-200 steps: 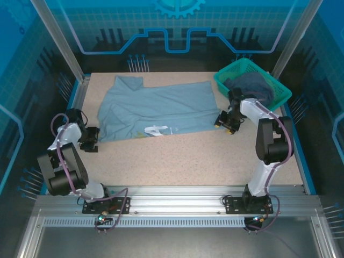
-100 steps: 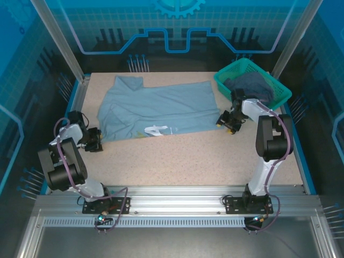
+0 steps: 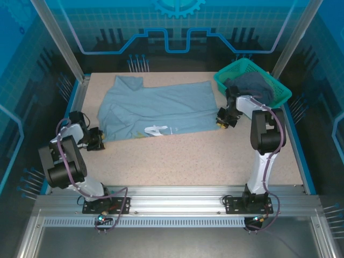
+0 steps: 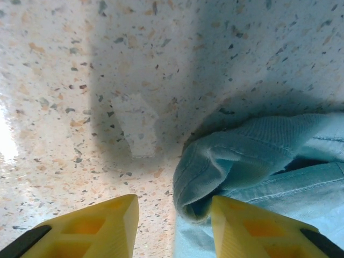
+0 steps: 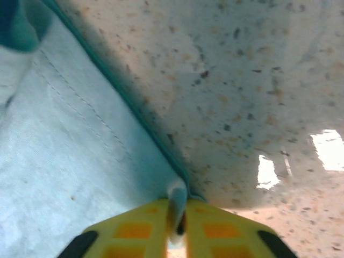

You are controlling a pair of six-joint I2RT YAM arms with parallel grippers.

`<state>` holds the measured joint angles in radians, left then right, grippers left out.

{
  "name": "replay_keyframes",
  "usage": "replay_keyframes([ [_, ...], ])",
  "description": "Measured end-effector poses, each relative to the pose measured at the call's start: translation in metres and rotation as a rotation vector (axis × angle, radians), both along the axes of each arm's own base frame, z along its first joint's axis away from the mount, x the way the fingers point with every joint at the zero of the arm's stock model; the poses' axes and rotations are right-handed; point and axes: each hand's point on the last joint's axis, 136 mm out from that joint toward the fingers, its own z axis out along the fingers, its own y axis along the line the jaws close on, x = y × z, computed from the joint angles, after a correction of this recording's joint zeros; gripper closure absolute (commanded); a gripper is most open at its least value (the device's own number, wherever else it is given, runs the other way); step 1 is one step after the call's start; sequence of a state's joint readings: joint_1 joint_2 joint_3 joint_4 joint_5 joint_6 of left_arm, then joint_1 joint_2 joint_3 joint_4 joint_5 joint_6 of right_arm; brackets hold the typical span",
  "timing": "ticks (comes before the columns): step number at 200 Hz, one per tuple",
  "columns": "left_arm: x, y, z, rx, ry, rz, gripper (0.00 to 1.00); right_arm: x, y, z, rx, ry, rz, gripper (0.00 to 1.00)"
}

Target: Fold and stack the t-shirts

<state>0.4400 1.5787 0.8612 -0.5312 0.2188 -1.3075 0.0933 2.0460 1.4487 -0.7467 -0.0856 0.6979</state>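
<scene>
Pale t-shirt (image 3: 156, 110): spread out over the far half of the tabletop (image 3: 188, 156), one sleeve reaching toward the far-left corner.
White print (image 3: 158, 129): sits close to the shirt's near edge; from above it is too small to read.
Dark t-shirt (image 3: 251, 85): bundled in the basket (image 3: 228, 72) at the far-right corner. It is a rumpled heap, with its lower part behind the mesh wall, so I can't pick out sleeves or collar.
Left end effector (image 3: 98, 141): low on the tabletop at the pale shirt's near-left corner; from above its fingers are hard to separate from the dark wrist.
Left end effector, close up (image 4: 174, 226): the yellow fingers (image 4: 107, 220) are spread wide and their bases are cut off by the bottom edge. A rolled fold of the pale t-shirt (image 4: 215, 166) lies in the gap, crowding one finger; I can't tell whether they actually touch.
Right end effector (image 3: 221, 119): at the shirt's right-hand edge, just beside the basket; from above the yellow tips show.
Right end effector, close up (image 5: 177, 215): the fingers are pressed together, pinching the hem corner of the pale t-shirt (image 5: 70, 161). Only a thin sliver of cloth shows between them, and the fingers run off the bottom of the view.
Tabletop close up (image 5: 242, 80): speckled, with bright glare patches washing out part of it.
</scene>
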Motion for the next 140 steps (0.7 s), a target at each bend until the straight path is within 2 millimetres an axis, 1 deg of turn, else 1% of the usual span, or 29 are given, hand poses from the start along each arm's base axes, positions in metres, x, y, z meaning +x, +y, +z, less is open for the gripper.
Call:
replay_keyframes([
  [24,0.003,0.001,0.000,0.002,-0.009,0.002,0.67,-0.001,0.004,-0.001,-0.017,-0.001,0.015,1.00],
  [37,0.004,0.001,-0.002,-0.001,-0.010,0.001,0.70,-0.001,0.004,-0.001,-0.027,-0.001,0.016,1.00],
  [45,0.004,0.001,-0.002,-0.002,-0.010,-0.001,0.74,-0.001,0.004,0.000,-0.033,-0.002,0.017,1.00],
  [61,0.004,0.001,-0.003,-0.002,-0.009,-0.002,0.87,-0.001,0.002,0.000,-0.048,0.001,0.018,1.00],
  [83,0.003,0.003,-0.004,0.007,-0.002,-0.002,0.95,-0.003,-0.003,0.000,-0.074,0.007,0.018,1.00],
  [87,0.003,0.003,-0.004,0.009,-0.002,-0.005,0.98,-0.003,-0.004,0.000,-0.080,0.008,0.017,1.00],
  [101,0.004,0.006,-0.002,0.027,0.004,-0.017,1.00,-0.004,-0.006,0.000,-0.095,0.013,0.016,1.00],
  [140,0.007,0.016,0.008,0.086,0.013,-0.048,1.00,-0.010,-0.014,0.001,-0.135,0.027,0.012,1.00],
])
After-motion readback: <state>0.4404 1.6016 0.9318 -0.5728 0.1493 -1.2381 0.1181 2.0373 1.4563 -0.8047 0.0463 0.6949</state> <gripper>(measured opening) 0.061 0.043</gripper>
